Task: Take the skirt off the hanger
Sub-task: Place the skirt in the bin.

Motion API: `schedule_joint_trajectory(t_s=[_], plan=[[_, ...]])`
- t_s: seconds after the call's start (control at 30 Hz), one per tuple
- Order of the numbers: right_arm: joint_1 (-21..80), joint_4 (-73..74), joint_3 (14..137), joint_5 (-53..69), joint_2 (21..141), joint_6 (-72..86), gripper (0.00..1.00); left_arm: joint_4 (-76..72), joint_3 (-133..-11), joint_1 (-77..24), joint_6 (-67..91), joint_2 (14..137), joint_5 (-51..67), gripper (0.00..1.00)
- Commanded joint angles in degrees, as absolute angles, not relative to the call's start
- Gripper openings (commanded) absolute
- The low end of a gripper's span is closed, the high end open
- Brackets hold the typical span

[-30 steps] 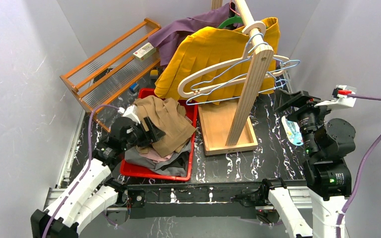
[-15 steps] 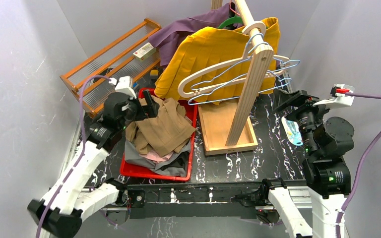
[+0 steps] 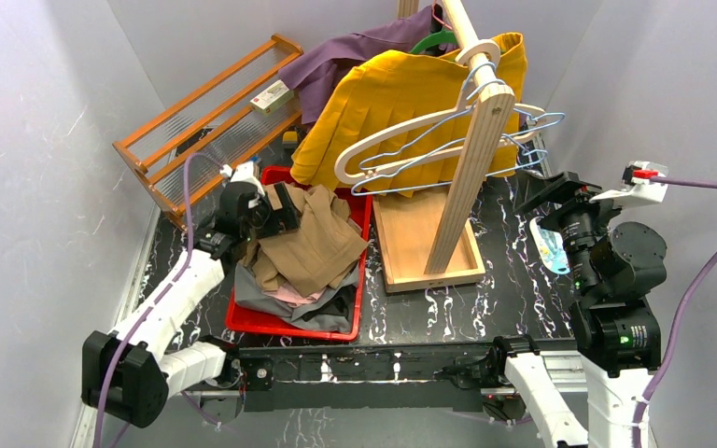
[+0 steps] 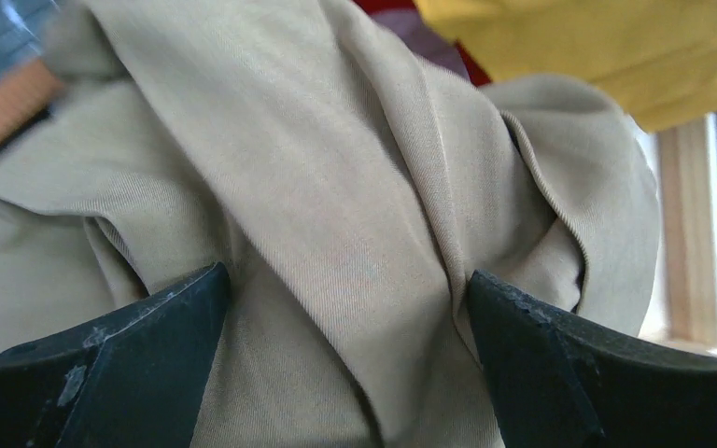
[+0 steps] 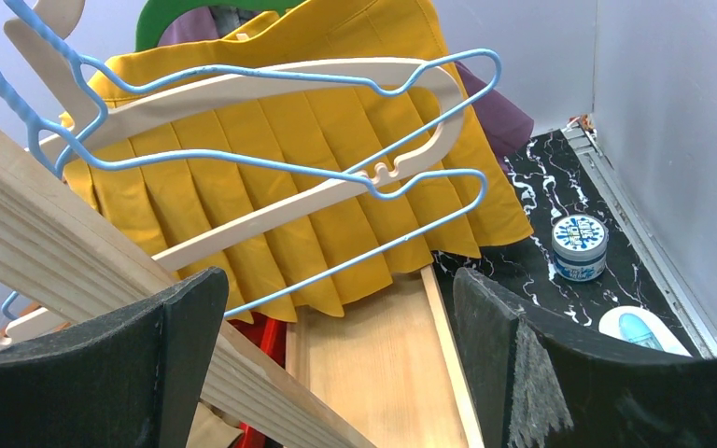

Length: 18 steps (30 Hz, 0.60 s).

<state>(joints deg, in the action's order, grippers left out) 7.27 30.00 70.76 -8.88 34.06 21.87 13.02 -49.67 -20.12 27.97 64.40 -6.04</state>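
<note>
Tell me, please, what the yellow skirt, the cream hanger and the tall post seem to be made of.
The yellow skirt looks like matte woven cloth, pressed into sharp pleats. The cream hanger is probably plastic, being smooth and even in colour, but painted wood is possible. The tall post is pale, bare-looking wood with visible grain lines.

Tan garment [image 4: 336, 187]: woven cloth, fine diagonal twill, matt, softly creased. Yellow pleated skirt [image 5: 196, 201]: matt cloth, pleats pressed sharp. Blue wire hanger [image 5: 243, 161]: thin wire, smooth coated finish, slight sheen. Cream hanger [image 5: 271, 84]: smooth satin surface; plastic or painted wood cannot be told. Stand post [image 5: 37, 224]: bare pale wood, grain visible. Red bin [image 3: 243, 324]: glossy plastic. Tabletop [image 3: 523, 280]: glossy black, white marbled veining. Left gripper fingers [image 4: 140, 364]: matt black, scuffed.
</note>
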Motion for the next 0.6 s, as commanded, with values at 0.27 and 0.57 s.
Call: schedule_joint_trajectory(t_s=[0.27, 0.57], plan=[[7.5, 26.7, 70.7, -8.5, 33.7, 21.3, 0.98, -6.3, -27.0, -19.8, 50.5, 63.4, 12.6, 0.96], [7.6, 26.5, 70.3, -9.4, 33.6, 21.1, 0.98, 6.6, -33.9, -19.8, 41.6, 57.5, 9.8, 0.98]])
